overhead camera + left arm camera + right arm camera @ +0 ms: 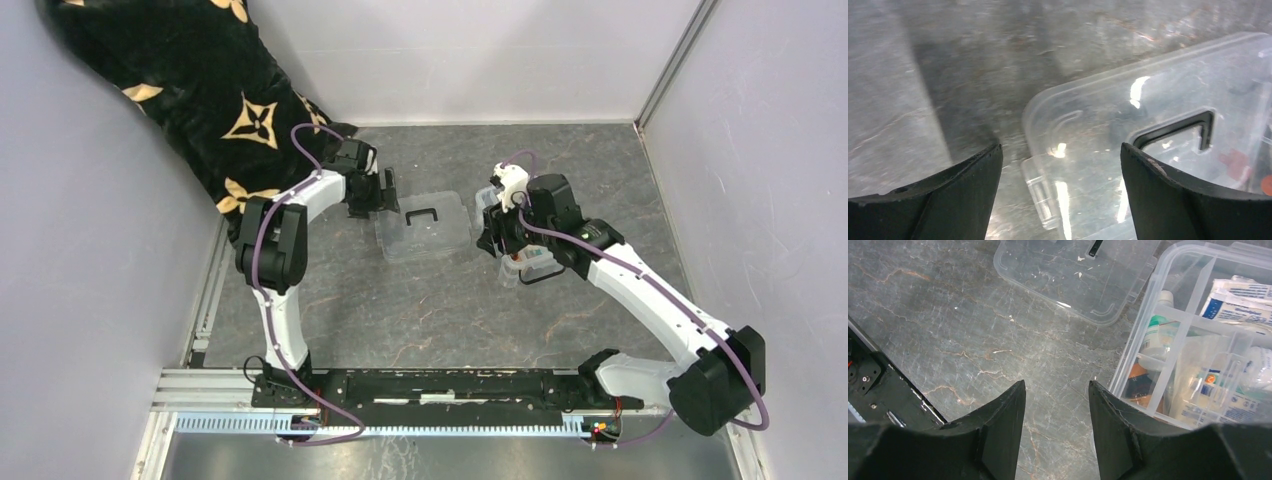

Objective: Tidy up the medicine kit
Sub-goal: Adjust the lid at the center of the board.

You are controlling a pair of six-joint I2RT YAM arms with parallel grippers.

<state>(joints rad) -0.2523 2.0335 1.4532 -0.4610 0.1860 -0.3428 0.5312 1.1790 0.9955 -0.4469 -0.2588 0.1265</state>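
Note:
The medicine kit's clear box (pixel 516 271) stands open right of centre, mostly hidden under my right arm. In the right wrist view the box (pixel 1168 270) holds a divided tray with packets and a small bottle (pixel 1157 330). Its flat clear lid (pixel 440 232) with a black handle (pixel 421 214) lies on the table to the left of the box. My left gripper (pixel 386 196) is open and hovers over the lid's left edge; the lid's corner (pixel 1083 125) shows between its fingers (pixel 973 175). My right gripper (pixel 1057 386) is open and empty over bare table, just left of the box.
A black cloth with gold flower marks (pixel 200 90) hangs at the back left. Pale walls close the table at the back and on both sides. A metal rail (pixel 420 385) runs along the near edge.

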